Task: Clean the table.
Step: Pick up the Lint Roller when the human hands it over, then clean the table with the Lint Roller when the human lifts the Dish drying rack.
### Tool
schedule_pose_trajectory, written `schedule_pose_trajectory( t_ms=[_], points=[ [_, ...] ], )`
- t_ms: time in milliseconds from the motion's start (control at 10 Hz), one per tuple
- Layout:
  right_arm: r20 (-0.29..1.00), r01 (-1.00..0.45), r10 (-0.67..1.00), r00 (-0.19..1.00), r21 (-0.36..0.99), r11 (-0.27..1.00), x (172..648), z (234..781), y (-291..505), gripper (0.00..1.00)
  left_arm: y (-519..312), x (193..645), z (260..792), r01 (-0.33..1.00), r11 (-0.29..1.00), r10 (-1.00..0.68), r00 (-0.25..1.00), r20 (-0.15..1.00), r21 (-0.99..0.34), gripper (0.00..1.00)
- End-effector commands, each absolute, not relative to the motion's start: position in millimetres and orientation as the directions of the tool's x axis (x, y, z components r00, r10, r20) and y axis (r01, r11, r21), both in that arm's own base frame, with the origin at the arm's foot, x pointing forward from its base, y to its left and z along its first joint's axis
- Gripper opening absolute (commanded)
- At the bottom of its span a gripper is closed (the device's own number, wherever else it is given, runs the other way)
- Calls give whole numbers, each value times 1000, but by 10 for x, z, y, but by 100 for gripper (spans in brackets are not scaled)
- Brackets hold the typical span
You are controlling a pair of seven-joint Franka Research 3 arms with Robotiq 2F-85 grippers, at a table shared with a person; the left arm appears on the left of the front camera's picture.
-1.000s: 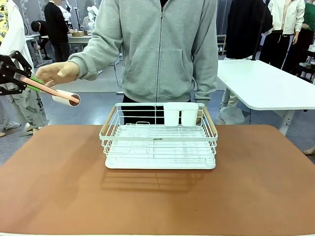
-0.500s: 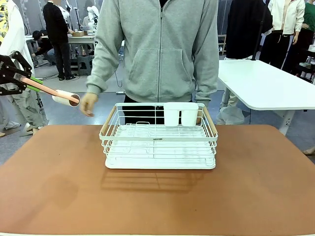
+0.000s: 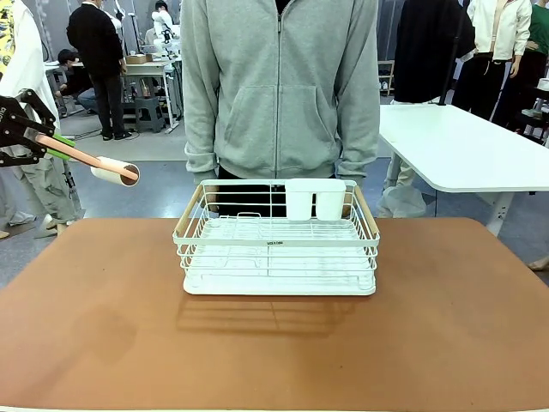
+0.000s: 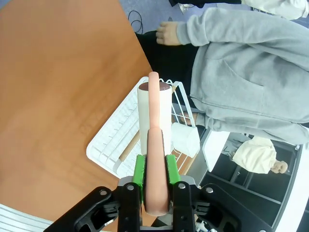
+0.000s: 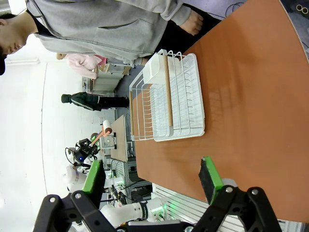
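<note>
Left gripper (image 3: 57, 146) (image 4: 154, 170) closed on pink handle of lint roller (image 3: 113, 170) (image 4: 154, 113), held in air outside far left corner of worktop (image 3: 94, 335), roll end pointing toward middle. Right gripper (image 5: 152, 176) open, nothing between pads, above worktop. Reddish-brown worktop spans foreground. White wire dish rack (image 3: 276, 251) stands mid-worktop near far edge. Person (image 3: 283, 86) in grey hoodie stands at far edge behind rack, arms down.

The one piece of print is a small dark label (image 3: 277, 244) at the middle of the six o'clock top wire of the white dish rack (image 3: 279, 284) on the table (image 3: 86, 343), its letters too small to be read.
</note>
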State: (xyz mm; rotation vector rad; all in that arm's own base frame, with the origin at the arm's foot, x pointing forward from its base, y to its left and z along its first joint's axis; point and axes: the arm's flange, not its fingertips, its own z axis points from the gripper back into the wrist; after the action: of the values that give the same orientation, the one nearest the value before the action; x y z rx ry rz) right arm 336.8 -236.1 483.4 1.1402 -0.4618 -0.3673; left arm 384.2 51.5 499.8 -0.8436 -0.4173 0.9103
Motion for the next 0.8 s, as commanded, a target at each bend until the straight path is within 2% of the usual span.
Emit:
schedule_pose_trajectory(
  t_ms=[0,700],
  points=[
    [173,27,-500,848,930,368,3364,4858,-2364,100,525,3838,5010,-520,328,827,561,-26,-788,0],
    [173,27,-500,848,930,368,3364,4858,-2364,100,525,3838,5010,-520,328,827,561,-26,-788,0]
  ],
)
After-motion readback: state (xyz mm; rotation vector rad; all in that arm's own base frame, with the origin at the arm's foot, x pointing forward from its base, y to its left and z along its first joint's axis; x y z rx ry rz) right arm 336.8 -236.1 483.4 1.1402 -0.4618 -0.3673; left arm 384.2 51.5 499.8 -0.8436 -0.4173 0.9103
